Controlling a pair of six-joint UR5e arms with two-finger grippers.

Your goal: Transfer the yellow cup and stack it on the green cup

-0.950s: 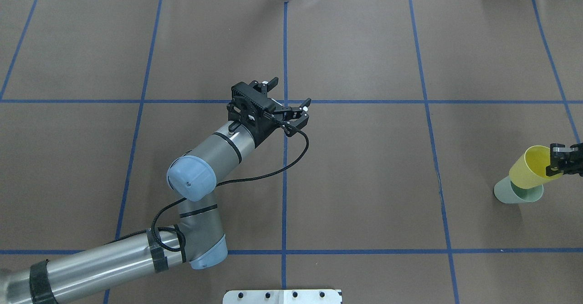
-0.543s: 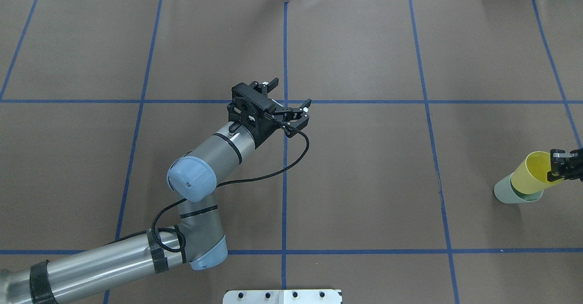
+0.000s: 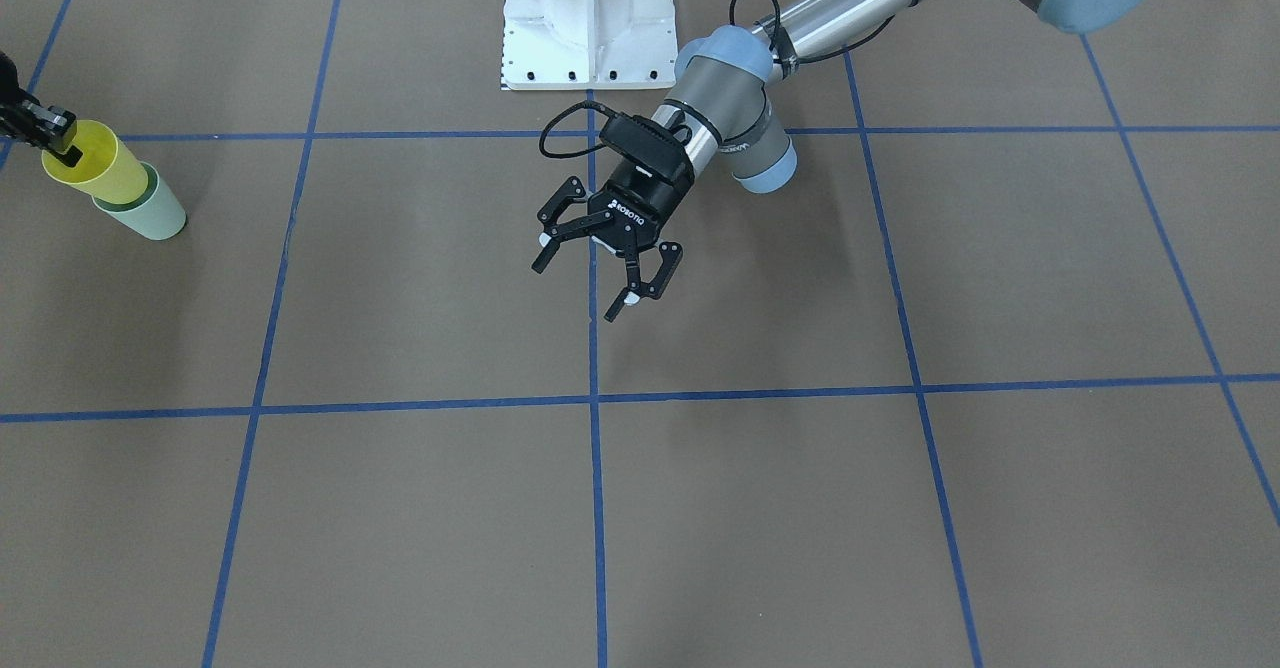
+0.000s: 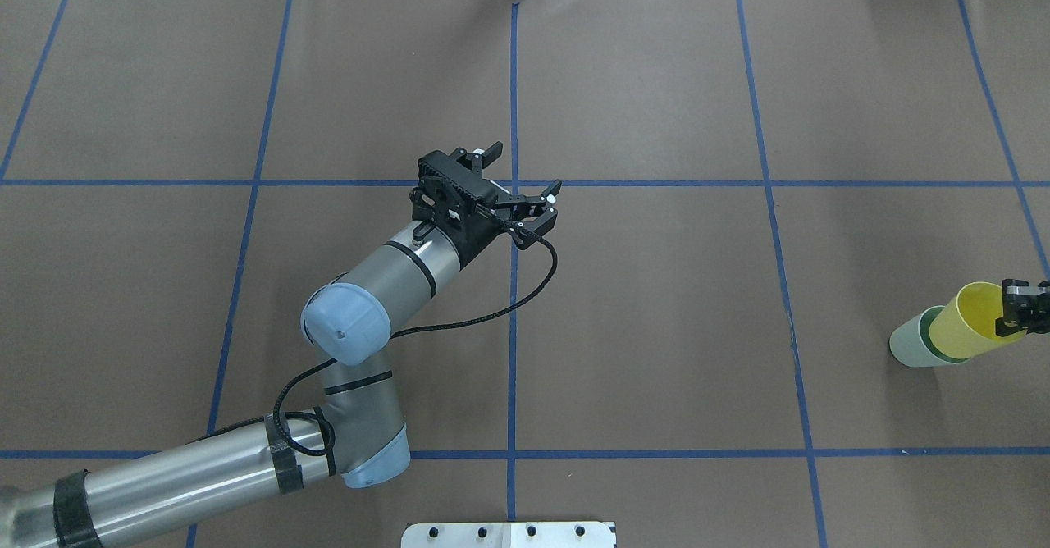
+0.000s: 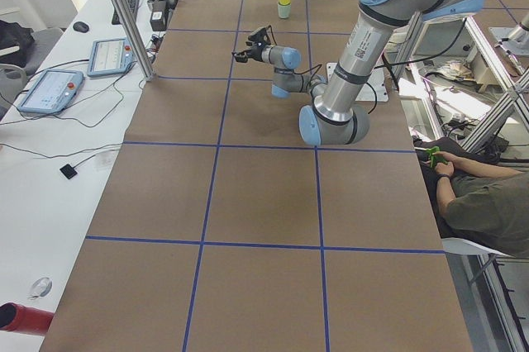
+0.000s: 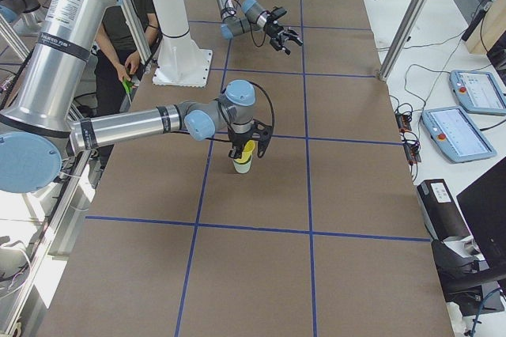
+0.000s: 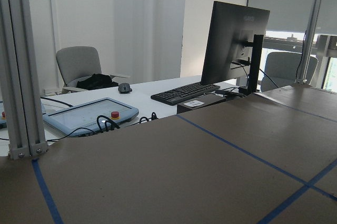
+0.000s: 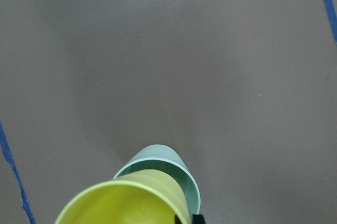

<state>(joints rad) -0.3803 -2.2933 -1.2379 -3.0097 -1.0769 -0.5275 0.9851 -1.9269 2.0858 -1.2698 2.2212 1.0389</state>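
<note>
We see the right gripper [image 4: 1011, 318] pinching the rim of the yellow cup [image 4: 968, 333], with one finger [image 3: 66, 154] inside the mouth and the other outside the wall. The yellow cup's lower part sits in the mouth of the green cup [image 4: 905, 345], and its rim stands well above the green rim. From the right wrist camera we see the green rim ringing the yellow wall, with a gap on the far side. We cannot tell how deep the yellow cup sits, or whether it is upright or slightly tilted.

The green cup stands mouth up on the brown table [image 4: 656, 326], far out on the robot's right side. It is inside one of the squares marked by blue tape lines [image 4: 513, 351].

The left gripper [image 4: 525, 169] hangs above the middle of the table, well apart from both cups. Its fingers are spread wide and hold nothing. Its wrist camera looks across the table to a desk with a monitor [image 7: 234, 42] and a keyboard [image 7: 184, 92].
</note>
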